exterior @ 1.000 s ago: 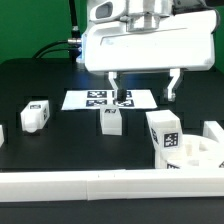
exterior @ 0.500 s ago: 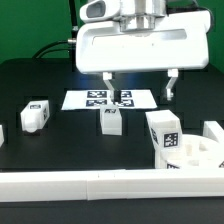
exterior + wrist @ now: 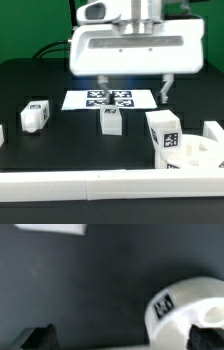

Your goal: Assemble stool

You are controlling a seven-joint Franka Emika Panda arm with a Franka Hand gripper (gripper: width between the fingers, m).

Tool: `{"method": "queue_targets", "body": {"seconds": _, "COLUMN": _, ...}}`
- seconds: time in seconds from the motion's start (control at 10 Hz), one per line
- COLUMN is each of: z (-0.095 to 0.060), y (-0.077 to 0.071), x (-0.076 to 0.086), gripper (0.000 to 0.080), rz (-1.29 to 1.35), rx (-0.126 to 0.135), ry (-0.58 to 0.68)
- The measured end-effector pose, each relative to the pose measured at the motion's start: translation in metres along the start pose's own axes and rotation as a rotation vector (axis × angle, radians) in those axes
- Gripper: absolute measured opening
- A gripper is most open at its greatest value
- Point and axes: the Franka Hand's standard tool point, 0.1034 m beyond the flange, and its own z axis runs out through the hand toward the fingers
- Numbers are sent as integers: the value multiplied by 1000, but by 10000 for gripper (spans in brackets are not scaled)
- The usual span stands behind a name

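Observation:
My gripper [image 3: 134, 92] hangs open and empty above the marker board [image 3: 110, 99], its fingers spread wide. A white tagged leg block [image 3: 112, 121] stands just in front of the board, below the gripper. Another leg [image 3: 34, 115] stands at the exterior view's left. A third leg [image 3: 165, 135] stands next to the round seat [image 3: 207, 150] at the exterior view's right. In the wrist view my gripper [image 3: 124, 340] shows open over the dark table, with a blurred, rounded white tagged part [image 3: 185, 308] near one fingertip [image 3: 208, 338]; which part it is I cannot tell.
A long white rail [image 3: 100, 184] runs along the table's front edge. A further white piece [image 3: 2, 133] shows at the exterior view's left edge. A white corner [image 3: 50, 228] shows in the wrist view.
The gripper has moved toward the exterior view's left and slightly downward, staying open and empty. The parts on the table have not moved.

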Motion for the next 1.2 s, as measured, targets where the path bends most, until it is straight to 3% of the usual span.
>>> {"method": "queue_targets", "body": {"seconds": 0.1, "z": 3, "y": 1, "x": -4, "gripper": 649, "rz": -13, "rx": 29, "ry": -84}}
{"method": "queue_targets", "body": {"seconds": 0.4, "z": 3, "y": 2, "x": -4, "gripper": 649, "rz": 23, "rx": 41, "ry": -121}}
{"method": "queue_targets", "body": {"seconds": 0.5, "z": 4, "y": 1, "x": -8, "gripper": 649, "rz": 51, "rx": 57, "ry": -169}}
{"method": "queue_targets", "body": {"seconds": 0.6, "z": 2, "y": 4, "x": -19, "gripper": 649, "rz": 130, "rx": 76, "ry": -307}}
{"method": "queue_targets", "body": {"seconds": 0.8, "z": 3, "y": 19, "x": -15, "gripper": 649, "rz": 225, "rx": 60, "ry": -467}}
{"method": "queue_targets", "body": {"seconds": 1.2, "z": 4, "y": 19, "x": -25, "gripper": 649, "rz": 233, "rx": 112, "ry": -699}}
